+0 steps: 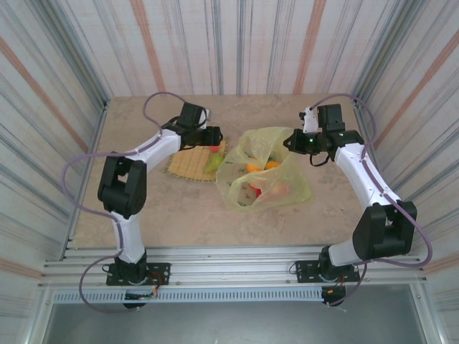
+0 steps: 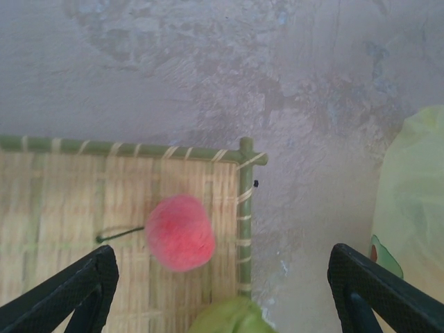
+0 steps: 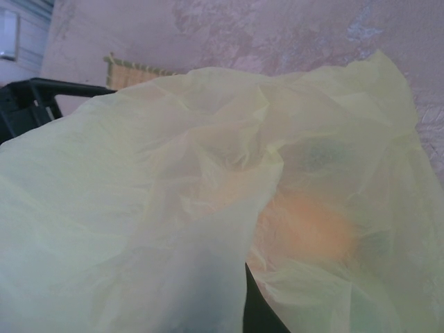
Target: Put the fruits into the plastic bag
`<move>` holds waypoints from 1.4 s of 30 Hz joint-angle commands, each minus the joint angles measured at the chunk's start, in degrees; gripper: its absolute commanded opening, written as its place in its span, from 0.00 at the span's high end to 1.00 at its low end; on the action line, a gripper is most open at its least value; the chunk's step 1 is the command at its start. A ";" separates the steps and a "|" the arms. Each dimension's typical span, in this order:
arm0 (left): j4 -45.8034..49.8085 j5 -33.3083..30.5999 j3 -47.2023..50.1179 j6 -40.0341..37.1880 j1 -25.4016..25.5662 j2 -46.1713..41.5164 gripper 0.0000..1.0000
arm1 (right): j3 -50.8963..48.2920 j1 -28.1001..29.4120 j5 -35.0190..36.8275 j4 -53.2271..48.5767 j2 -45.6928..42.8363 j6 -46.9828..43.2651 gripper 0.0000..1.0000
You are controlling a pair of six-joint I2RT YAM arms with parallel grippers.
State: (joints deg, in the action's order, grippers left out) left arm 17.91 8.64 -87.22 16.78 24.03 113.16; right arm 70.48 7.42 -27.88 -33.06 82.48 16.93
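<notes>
Plastic bag (image 1: 240, 188) — thin, translucent yellow-green film, crinkled. It lies at the centre of the tabletop (image 1: 143, 208), long axis running roughly 12 to 6 o'clock in the top view. The raised, open end sits toward 12 and the slack closed end toward 6. Contents seen through the film: an orange fruit (image 1: 272, 165), a pinkish fruit (image 1: 281, 188) and others, all small and round. Right tool (image 1: 290, 141), at 1 o'clock of the bag: jaws fully closed, pinching the bag's upper rim. From the right wrist the film drapes in soft folds over the tool. Mat (image 1: 188, 166): square, woven straw-yellow slats, green-bound edge, lying just at 9 o'clock of the bag. On its bag-side corner rest a red fruit (image 2: 179, 231), matte and near-spherical, and a green fruit (image 2: 229, 318) just at 6 o'clock of it in the left wrist view. The red fruit's thin dark stem (image 2: 118, 234) points to 9 o'clock. Left tool (image 2: 222, 253) hovers over that corner — black fingers spread wide, one to either side of the red fruit, gripping nothing. Tabletop: mottled beige, stone-look surface.
</notes>
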 commanded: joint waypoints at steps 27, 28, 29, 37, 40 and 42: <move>13.35 -8.46 -17.02 -8.92 1.46 16.43 0.37 | -0.92 -0.13 -0.05 -0.87 -1.43 -0.67 1.00; 13.27 -8.50 -17.02 -8.90 1.35 16.50 0.38 | -0.86 -0.13 -0.03 -0.89 -1.39 -0.67 1.00; 13.15 -8.47 -17.02 -8.87 1.32 16.58 0.39 | -0.86 -0.14 -0.04 -0.82 -1.44 -0.67 1.00; 12.70 -8.23 -16.37 -8.52 0.76 17.03 0.48 | -0.78 -0.13 -0.12 -0.87 -1.44 -0.67 1.00; 11.20 -8.51 -14.65 -8.18 0.42 15.92 0.53 | -0.88 -0.12 -0.07 -0.87 -1.44 -0.67 1.00; 10.07 -8.60 -13.47 -7.83 0.15 14.90 0.55 | -0.86 -0.13 -0.15 -0.87 -1.42 -0.66 1.00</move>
State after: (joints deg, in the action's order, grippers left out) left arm 29.17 0.75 -102.39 8.82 24.84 129.64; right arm 70.48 7.42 -27.94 -33.04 82.48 16.93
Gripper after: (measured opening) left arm 0.454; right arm 0.048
